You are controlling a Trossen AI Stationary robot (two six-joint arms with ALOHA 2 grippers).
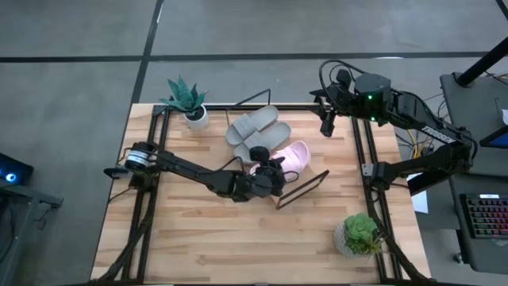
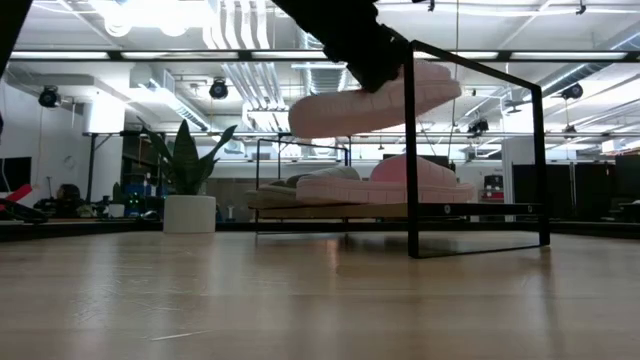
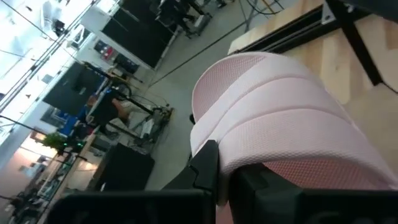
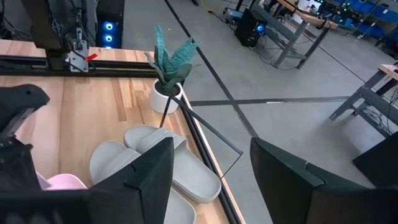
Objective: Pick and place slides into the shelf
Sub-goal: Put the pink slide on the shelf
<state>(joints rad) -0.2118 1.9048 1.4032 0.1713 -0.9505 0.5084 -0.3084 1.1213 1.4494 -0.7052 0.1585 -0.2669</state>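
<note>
The left pincer (image 1: 274,173) was clamped on a pale pink slide (image 2: 375,100) held above the shelf (image 2: 350,211), whose light, soft foam looked best gripped at the edge; the right pincer (image 1: 327,127), jaws apart, waited beyond the shelf.

We see a wooden table (image 1: 238,238). On it stand two small plants, one spiky plant (image 1: 186,99) at a far corner and one leafy plant (image 1: 359,235) at a near corner. The shelf (image 1: 302,187) sits in the middle, with two grey slides (image 1: 255,127) and one pink slide (image 1: 295,155) lying on it.
</note>
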